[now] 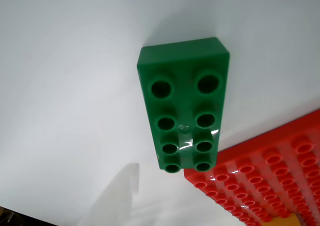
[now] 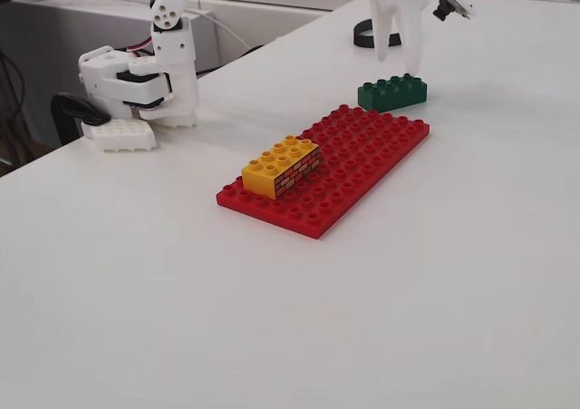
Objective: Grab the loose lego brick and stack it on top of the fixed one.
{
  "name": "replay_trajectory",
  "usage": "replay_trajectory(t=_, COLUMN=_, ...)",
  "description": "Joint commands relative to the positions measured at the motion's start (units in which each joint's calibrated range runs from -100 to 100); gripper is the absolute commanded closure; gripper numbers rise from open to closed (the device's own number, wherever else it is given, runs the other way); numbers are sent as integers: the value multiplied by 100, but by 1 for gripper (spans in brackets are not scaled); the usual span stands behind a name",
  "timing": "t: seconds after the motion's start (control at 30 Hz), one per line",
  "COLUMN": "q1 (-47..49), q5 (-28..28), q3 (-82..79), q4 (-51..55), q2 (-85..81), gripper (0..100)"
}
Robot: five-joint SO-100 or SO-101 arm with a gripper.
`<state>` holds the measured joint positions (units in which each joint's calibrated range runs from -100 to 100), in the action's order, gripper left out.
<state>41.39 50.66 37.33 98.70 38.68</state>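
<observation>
Hovering spread end effector [image 2: 388, 53] above glossy green studded brick [image 2: 391, 92], patterned yellow brick [image 2: 282, 167] on red baseplate [image 2: 362, 160]

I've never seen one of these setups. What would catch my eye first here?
Probably the big red studded baseplate lying flat in the middle of the white table, with a yellow brick printed like a brick wall stuck on its near end. Just past its far end lies a dark green brick, and the white gripper hangs right above it, open.
</observation>
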Motion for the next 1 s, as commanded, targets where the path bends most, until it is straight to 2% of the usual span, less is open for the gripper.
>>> replay_trajectory(t=0.0, q1=30, q5=20, q3=258, q4=25, q2=213, gripper=60)
replay_trajectory(t=0.43, q1=163, q5=20, q3=258, q4=-460, q2=814, gripper=63)
replay_trajectory(t=0.5, q1=171, q5=20, q3=267, q4=-452, q2=840, gripper=70)
replay_trajectory(t=0.67, q1=163, q5=20, q3=267, q4=-434, q2=840, gripper=99)
replay_trajectory(t=0.8, q1=163, q5=20, q3=267, q4=-452, q2=840, gripper=95)
replay_trajectory(t=0.97, q1=89, q5=-38, q3=367, q4=-113, q2=611, gripper=95)
